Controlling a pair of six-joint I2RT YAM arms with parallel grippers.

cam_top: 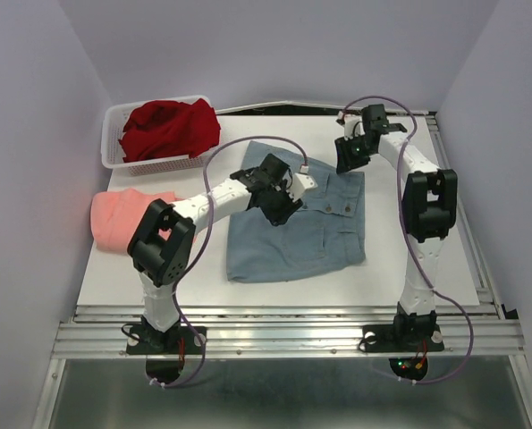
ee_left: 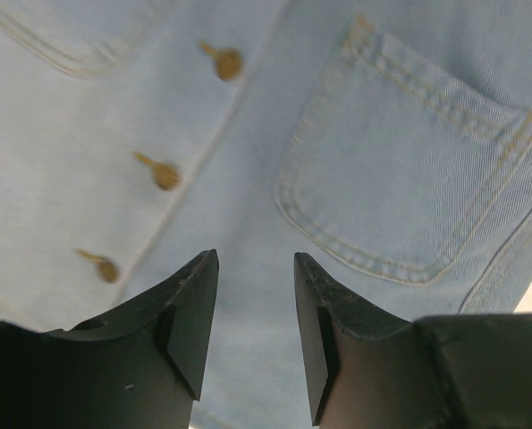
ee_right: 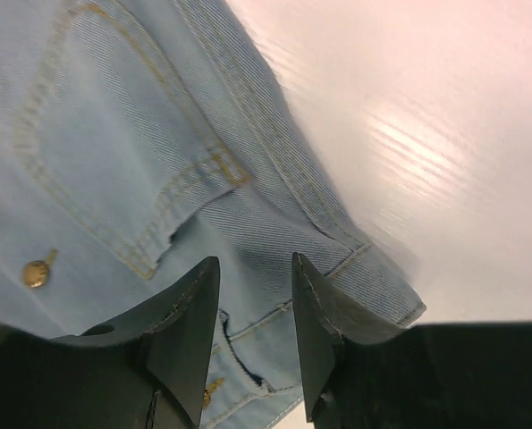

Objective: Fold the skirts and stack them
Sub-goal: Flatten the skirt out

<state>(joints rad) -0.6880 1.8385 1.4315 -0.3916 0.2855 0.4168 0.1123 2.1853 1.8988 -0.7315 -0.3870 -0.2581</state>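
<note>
**Denim skirt flat at centre – both grippers over it, neither holding**

The blue-grey skirt (cam_top: pixel 288 243) is denim, spread flat in the middle of the white table (cam_top: pixel 158 279). The left wrist view shows a row of brass buttons (ee_left: pixel 164 174) and a patch pocket (ee_left: pixel 400 179) with tan stitching.

The left gripper (cam_top: pixel 282 213) hangs over the skirt's middle, its jaws partly apart with nothing between them. The right gripper (cam_top: pixel 346 163) is over the far right waistband corner, likewise partly open and empty.

The salmon-pink skirt (cam_top: pixel 114 219) lies folded at the table's left edge – the left arm hides part of it. The dark red skirt (cam_top: pixel 167 130) sits crumpled in the white mesh basket (cam_top: pixel 110 136) at the far left.
</note>
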